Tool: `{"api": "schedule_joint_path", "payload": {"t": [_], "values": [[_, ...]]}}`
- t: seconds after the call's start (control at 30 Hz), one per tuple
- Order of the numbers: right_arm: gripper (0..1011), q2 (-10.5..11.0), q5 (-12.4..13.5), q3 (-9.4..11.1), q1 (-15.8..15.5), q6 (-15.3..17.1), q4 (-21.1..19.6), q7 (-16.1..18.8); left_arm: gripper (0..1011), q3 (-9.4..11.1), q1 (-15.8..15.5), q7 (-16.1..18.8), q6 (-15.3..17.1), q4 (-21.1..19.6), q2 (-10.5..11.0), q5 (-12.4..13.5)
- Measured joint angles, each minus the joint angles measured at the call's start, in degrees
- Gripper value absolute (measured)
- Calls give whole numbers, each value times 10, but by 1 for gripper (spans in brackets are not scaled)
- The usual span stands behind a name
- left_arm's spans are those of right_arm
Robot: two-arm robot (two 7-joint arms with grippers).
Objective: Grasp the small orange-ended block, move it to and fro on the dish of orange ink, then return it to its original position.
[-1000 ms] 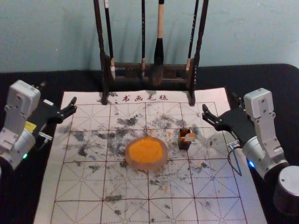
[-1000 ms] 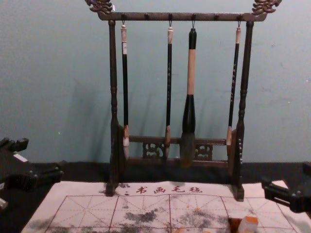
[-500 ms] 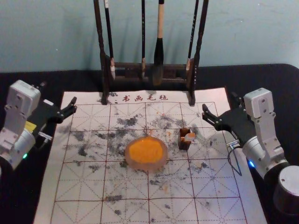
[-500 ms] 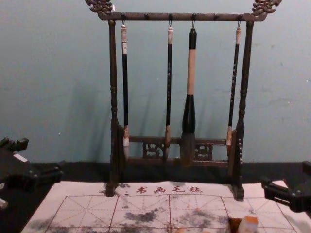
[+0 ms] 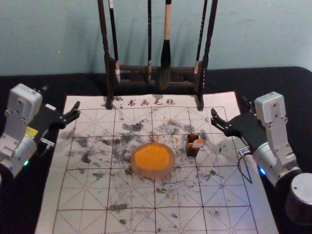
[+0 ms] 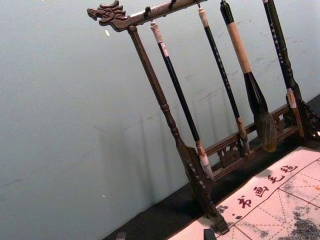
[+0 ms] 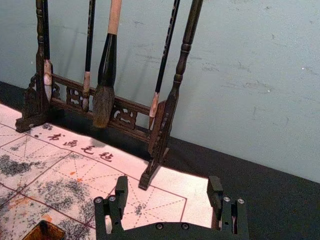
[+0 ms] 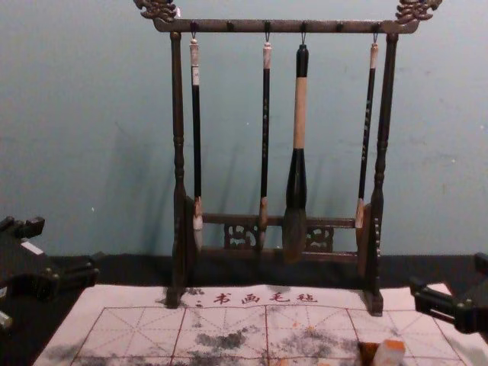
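Nothing has visibly shifted over the last second: both arms, the block and the dish sit exactly where they were, so the task looks to be at its start, with the grasp still to come.

The small pale block with an orange end [image 5: 198, 143] is right of centre in the head view, tilted in a small dark brown open-topped holder [image 5: 193, 151], its coloured end poking out of the top. Just beside it, nearer the middle of the frame, lies the round pale dish of orange ink [image 5: 152, 174].

The right gripper [image 7: 168, 187] hangs at the right of the head view, fingers apart and holding nothing. It seems the likelier one to work, being closer to the block. The left gripper [image 8: 67, 245], at the lower left of the chest view, also has its fingers apart and is idle.

For moving, the right gripper has a short way in over the right part of the white gridded mat [image 5: 224, 185], whose right edge meets the black surface [image 5: 282, 83]. The dark wooden brush rack [image 5: 200, 92] stands at the top of the frame, its hanging brushes a reason to keep the reach low and forward of it. The gap between holder and dish is narrow, so a wide-spread finger could nudge the dish's rim or tip the holder; a careful descent, then a straight lift before going left, would suit.
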Motion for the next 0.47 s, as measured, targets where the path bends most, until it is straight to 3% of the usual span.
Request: {"api": "schedule_joint_path", "payload": {"t": [0.47], "values": [[1000,0,0,0,0,0,0,0,1001,0,0,0,0,0,0,0]]}}
